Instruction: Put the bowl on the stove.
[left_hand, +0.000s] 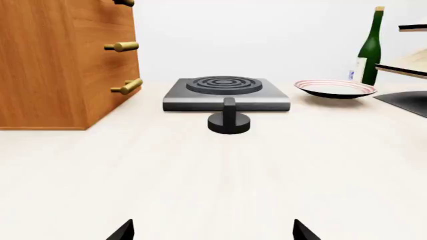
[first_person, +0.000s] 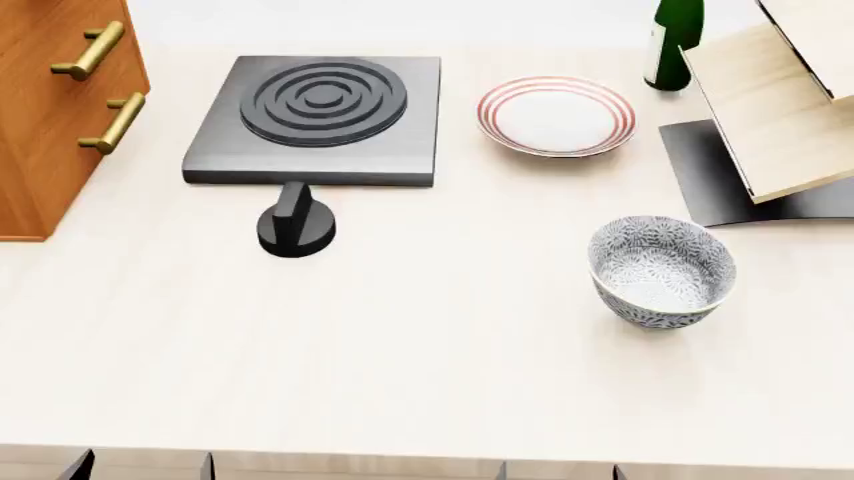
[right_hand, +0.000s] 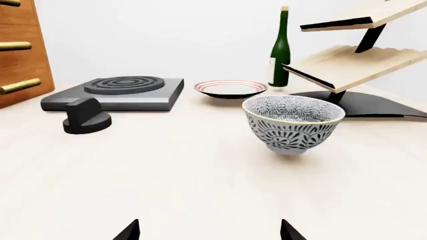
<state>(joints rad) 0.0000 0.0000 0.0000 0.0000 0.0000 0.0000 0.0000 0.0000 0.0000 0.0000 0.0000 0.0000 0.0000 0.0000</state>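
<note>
1. The bowl (first_person: 662, 271) is sitting upright on the pale table (first_person: 427, 380), lower right of centre in the head view, not touching anything; the shelf stand's black base (first_person: 727, 175) is lying just above it in frame.
2. The stove (first_person: 314, 120) is sitting upper left in the head view, burner bare, w/ the black knob (first_person: 296, 226) standing just below its front edge.
3. The right gripper (right_hand: 209, 231) is hanging low and short of the bowl in the right wrist view, fingers spread wide and holding nothing (only the tips are showing at the bottom edge).
4. The left gripper (left_hand: 213, 231) is facing the stove and knob in its own view, fingers likewise spread wide and empty.
5. Judging progress: nothing is being grasped yet; reach and grasp are still ahead.
6. Risks I'm seeing: a rim pinch could be slipping on the glazed curved wall, tipping the bowl; a low carry across to the upper left could be clipping the red-ringed plate (first_person: 557, 115) or the knob; setting down off-centre could be leaving the bowl rocking on the raised rings.
</note>
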